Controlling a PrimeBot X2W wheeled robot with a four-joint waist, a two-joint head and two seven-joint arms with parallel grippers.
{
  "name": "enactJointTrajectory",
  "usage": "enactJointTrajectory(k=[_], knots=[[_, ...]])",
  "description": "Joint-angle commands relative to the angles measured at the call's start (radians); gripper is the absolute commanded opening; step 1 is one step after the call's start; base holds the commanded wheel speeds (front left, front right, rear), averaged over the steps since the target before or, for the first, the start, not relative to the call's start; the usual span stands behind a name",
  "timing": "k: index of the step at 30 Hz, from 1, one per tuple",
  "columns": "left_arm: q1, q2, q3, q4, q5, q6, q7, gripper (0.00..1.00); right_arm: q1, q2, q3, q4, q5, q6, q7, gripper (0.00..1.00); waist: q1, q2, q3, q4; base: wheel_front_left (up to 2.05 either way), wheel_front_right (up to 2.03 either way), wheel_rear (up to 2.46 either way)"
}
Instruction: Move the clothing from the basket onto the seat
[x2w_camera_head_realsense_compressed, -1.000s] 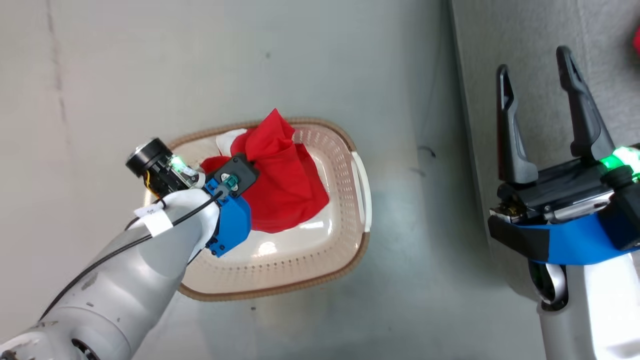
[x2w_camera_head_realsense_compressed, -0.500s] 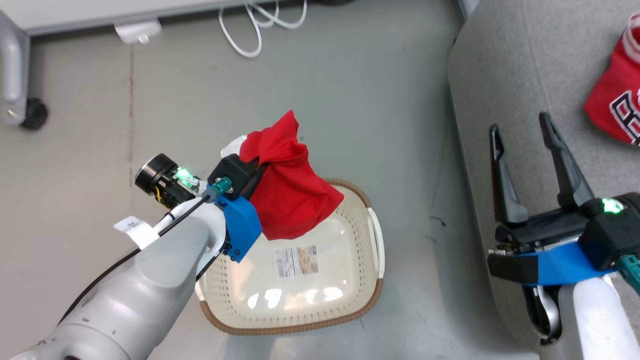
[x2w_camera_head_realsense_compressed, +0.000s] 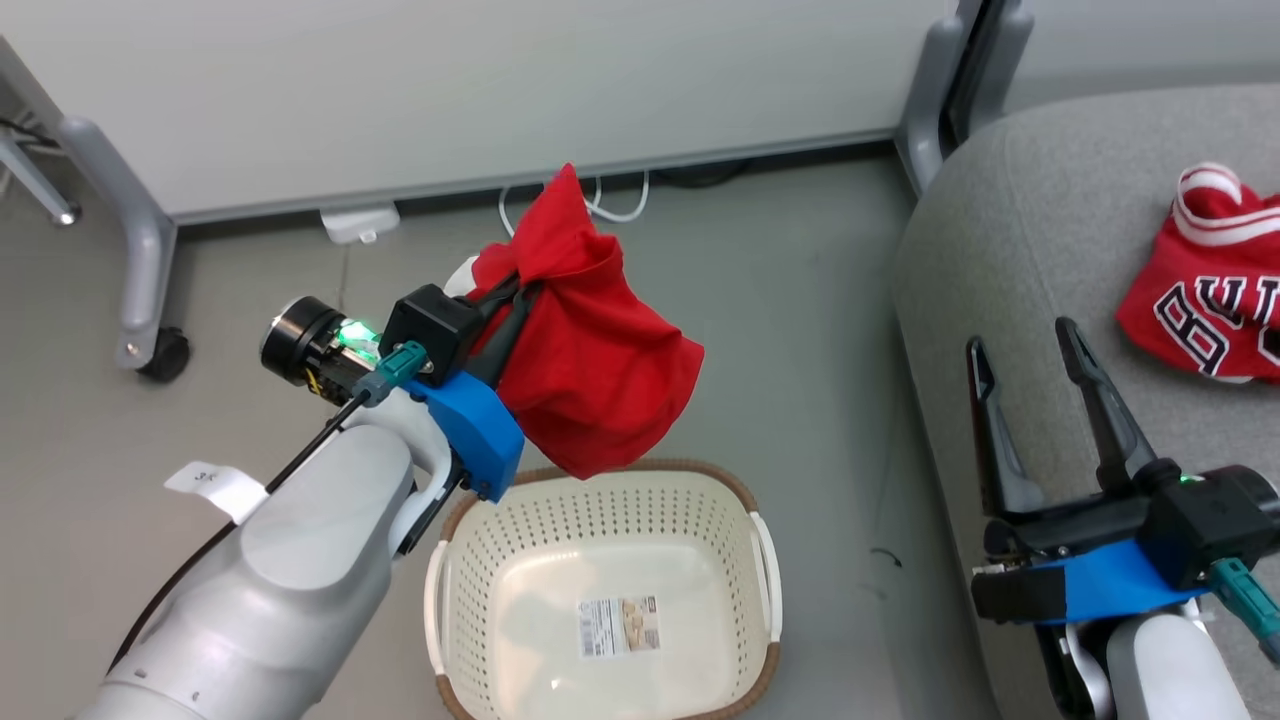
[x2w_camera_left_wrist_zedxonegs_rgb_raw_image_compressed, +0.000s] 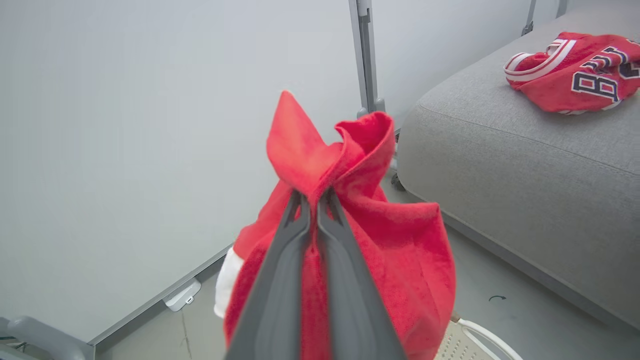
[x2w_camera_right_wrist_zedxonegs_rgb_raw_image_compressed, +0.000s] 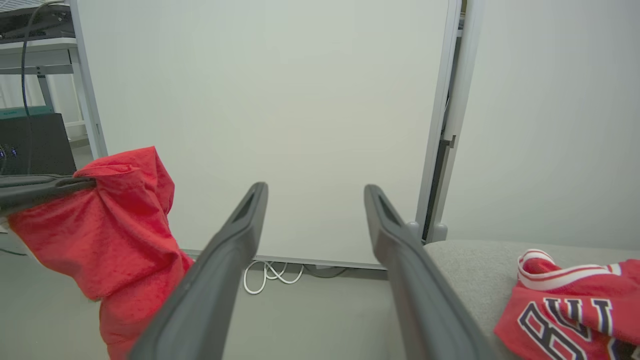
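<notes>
Well apart, held garment (x2w_camera_head_realsense_compressed: 600, 380), seat (x2w_camera_head_realsense_compressed: 1010, 230) edge

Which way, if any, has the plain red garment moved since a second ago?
Yes: upward. Pinched in the left gripper, the plain red garment has left the basket interior and hangs over its far rim; the label sticker is uncovered.

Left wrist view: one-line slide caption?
Left gripper shut on the plain red garment above the basket, Bulls jersey lying on the grey seat.
</notes>
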Motion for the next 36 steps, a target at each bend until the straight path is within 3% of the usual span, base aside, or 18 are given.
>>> enactJointTrajectory(k=[1,8,18,36], knots=[[0.023,0.0,0.026,-0.029,0.012,0.005,-0.005,0.0,0.024,0.0,-0.001,0.006,0.007,0.0,-0.003,1.0,0.0002,-0.0001,-0.04,0.01,0.0,0.0,0.0],[0.064,-0.017,0.06,-0.098,0.029,-0.007,-0.005,0.0,0.054,0.0,0.007,0.016,0.026,0.0,-0.003,1.0,0.0002,-0.0001,-0.089,0.026,0.0,0.0,0.0],[0.078,-0.028,0.037,-0.192,0.024,-0.017,0.009,0.0,0.081,0.0,0.014,0.025,0.035,0.0,-0.003,1.0,0.0002,-0.0001,-0.116,0.043,0.0,0.0,0.0],[0.106,0.021,0.019,-0.394,0.015,0.029,0.09,0.0,0.065,0.0,0.037,0.026,0.023,0.0,-0.003,1.0,0.0002,-0.0001,-0.114,0.041,0.0,0.0,0.0]])
